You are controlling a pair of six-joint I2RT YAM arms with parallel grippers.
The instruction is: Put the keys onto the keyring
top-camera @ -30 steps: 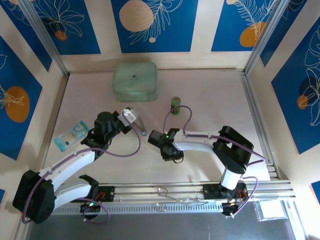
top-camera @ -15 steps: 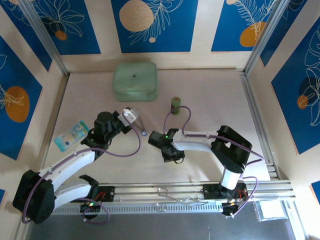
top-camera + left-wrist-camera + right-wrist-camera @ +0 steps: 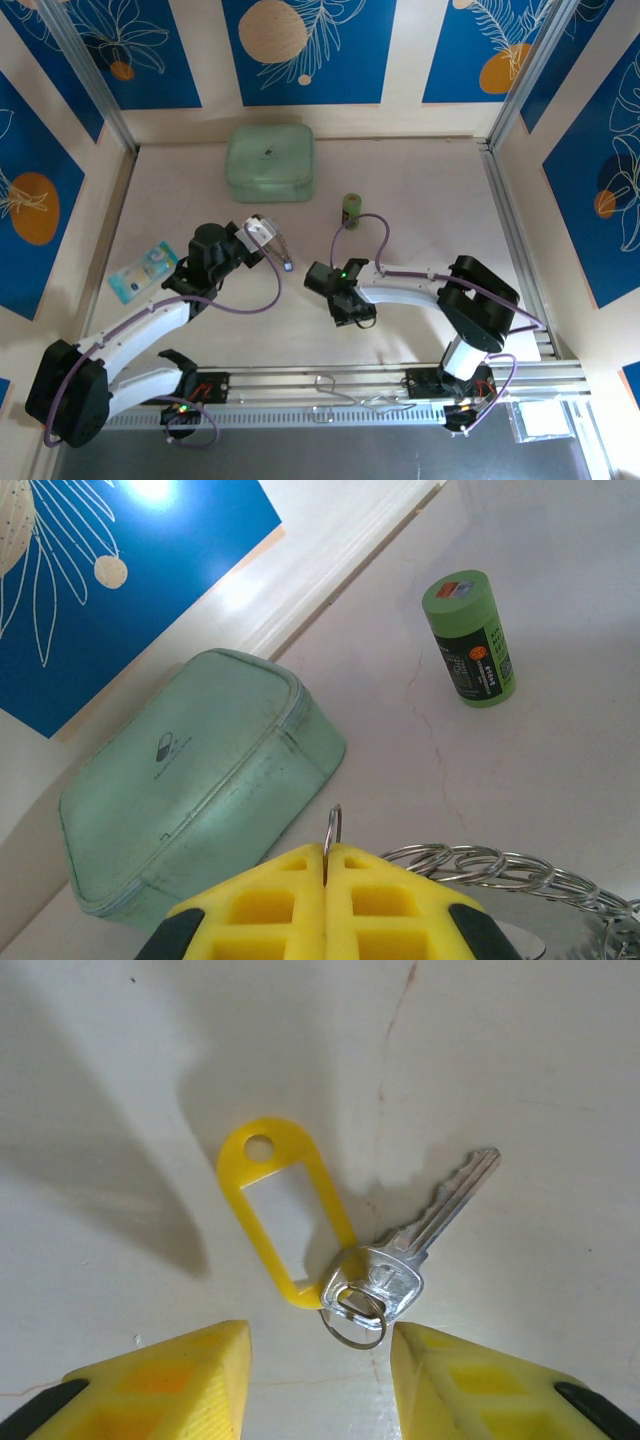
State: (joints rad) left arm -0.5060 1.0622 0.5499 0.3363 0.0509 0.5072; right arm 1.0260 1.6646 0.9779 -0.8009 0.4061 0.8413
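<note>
One key (image 3: 425,1235) lies flat on the desk (image 3: 500,1060) just ahead of the spread right tool (image 3: 320,1350), head nearest and blade slanting away, while the left tool (image 3: 327,865) pinches the keyring (image 3: 480,865).

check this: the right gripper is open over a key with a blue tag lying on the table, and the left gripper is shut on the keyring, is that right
The tag is yellow, not blue; the right wrist view shows it. The right gripper is open over a key with a yellow tag lying on the table, and the left gripper is shut on the keyring.
</note>
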